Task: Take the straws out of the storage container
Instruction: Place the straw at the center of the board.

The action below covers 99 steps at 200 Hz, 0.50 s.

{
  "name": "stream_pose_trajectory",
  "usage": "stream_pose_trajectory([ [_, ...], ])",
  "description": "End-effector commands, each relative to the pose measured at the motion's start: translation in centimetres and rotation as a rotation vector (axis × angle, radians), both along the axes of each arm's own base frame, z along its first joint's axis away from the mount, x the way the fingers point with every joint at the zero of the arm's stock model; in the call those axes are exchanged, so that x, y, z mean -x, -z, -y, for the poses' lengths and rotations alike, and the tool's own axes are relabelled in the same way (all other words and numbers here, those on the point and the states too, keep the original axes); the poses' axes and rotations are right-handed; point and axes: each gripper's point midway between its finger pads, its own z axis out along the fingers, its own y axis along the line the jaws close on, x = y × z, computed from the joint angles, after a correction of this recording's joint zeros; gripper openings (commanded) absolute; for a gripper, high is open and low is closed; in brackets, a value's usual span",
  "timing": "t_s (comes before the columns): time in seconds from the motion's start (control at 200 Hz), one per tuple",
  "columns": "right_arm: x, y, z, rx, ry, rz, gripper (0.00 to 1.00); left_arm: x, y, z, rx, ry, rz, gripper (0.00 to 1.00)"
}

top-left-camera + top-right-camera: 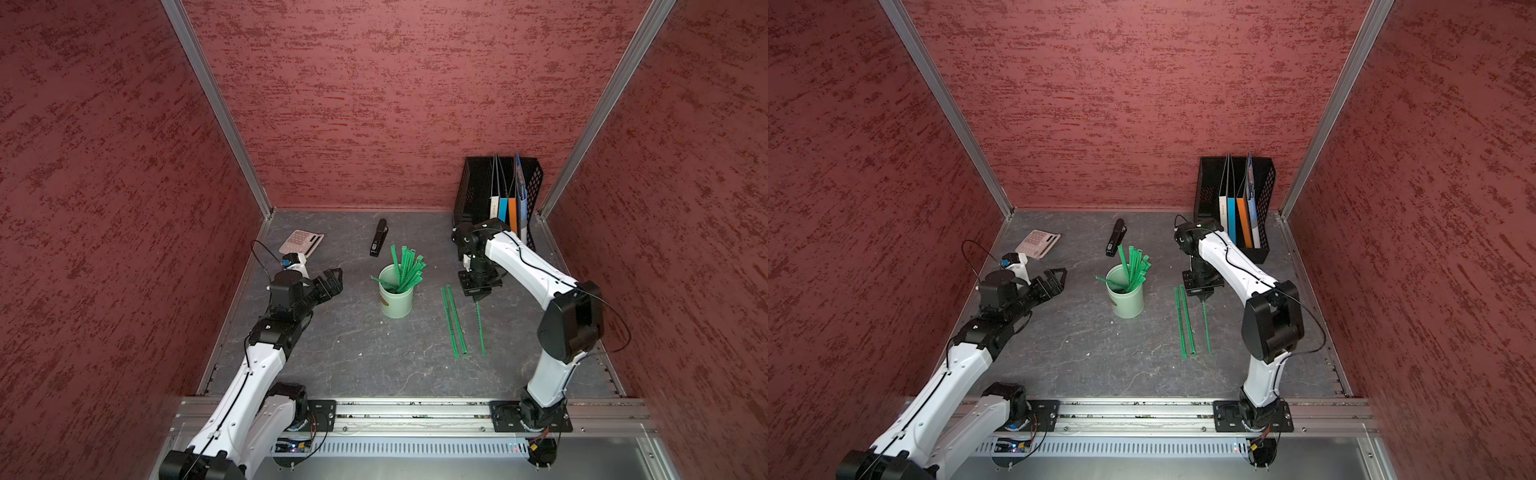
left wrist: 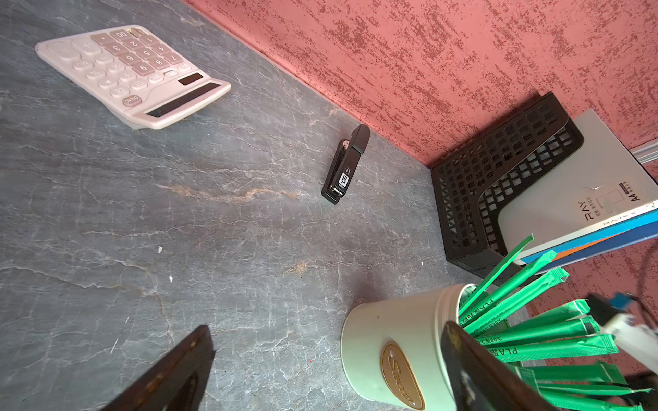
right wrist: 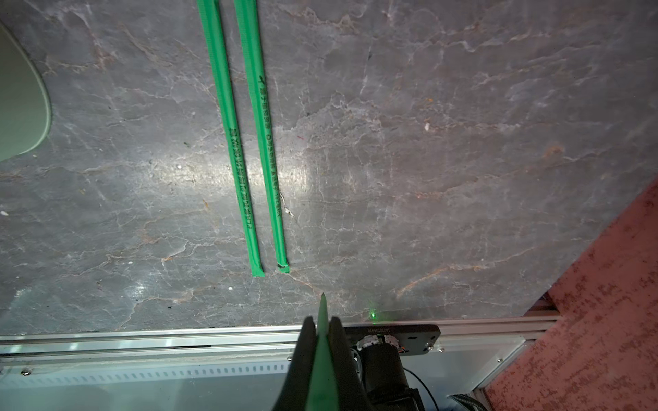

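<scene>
My right wrist view shows the right tool (image 3: 322, 322) pinched shut on one straw (image 3: 322, 359); left tool (image 1: 331, 281) gapes empty. Other straws (image 1: 406, 266) stand in the storage container (image 1: 397, 303), two loose straws (image 3: 241, 178) near it on grey marbled table (image 1: 353, 353), red walls (image 1: 374, 104).

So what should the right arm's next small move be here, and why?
Probably lower the right gripper slightly and open it, laying its straw beside the two straws already flat on the table. The jaws are shut on that straw, which runs roughly parallel to the pair, and many more wait in the storage container.
</scene>
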Motion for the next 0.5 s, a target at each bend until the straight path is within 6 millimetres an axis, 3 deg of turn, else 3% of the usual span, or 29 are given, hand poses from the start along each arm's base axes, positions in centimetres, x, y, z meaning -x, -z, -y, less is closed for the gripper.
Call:
stream_pose_trajectory([
  [0.0,-1.2,0.2,-0.6,-0.041,-0.029,0.007,0.06,-0.3,0.2,-0.1,-0.011,0.003,0.014,1.00],
  [0.491,-2.7,4.3,0.1,-0.054,-0.020,-0.086,0.12,-0.4,0.9,-0.2,-0.014,0.002,-0.008,1.00],
])
